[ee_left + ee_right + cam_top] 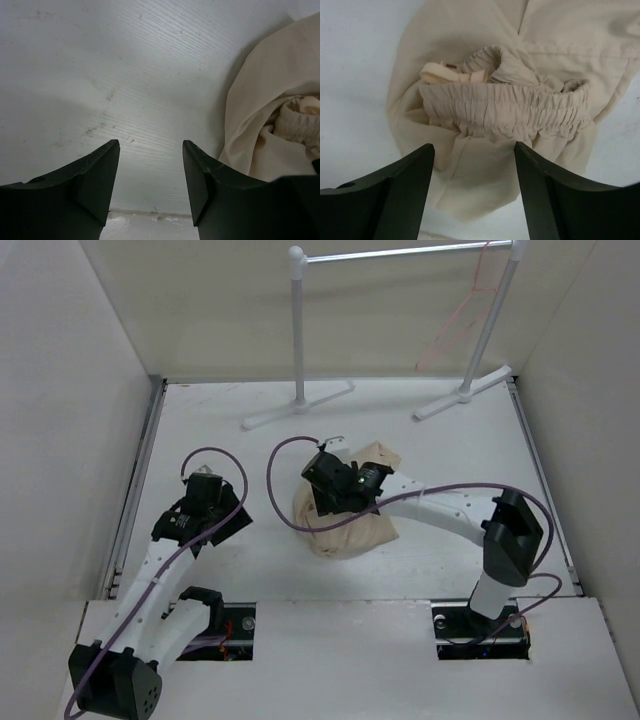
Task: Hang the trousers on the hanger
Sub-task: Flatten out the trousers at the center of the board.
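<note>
The beige trousers (pixel 345 528) lie bunched in a heap in the middle of the table, gathered waistband (pixel 510 107) and drawstring on top. My right gripper (pixel 474 155) hovers just above the heap, open, with cloth below its fingers but nothing between them. My left gripper (pixel 151 150) is open over bare table to the left of the heap, whose edge (pixel 265 100) shows at the right of its view. The thin pink-red hanger (pixel 455 325) hangs from the right end of the rack at the back.
A white pipe garment rack (pixel 400 254) stands at the back on two feet (pixel 297 405). White walls close in the table (pixel 200 420) on the left, right and back. A purple cable (pixel 275 475) loops beside the heap.
</note>
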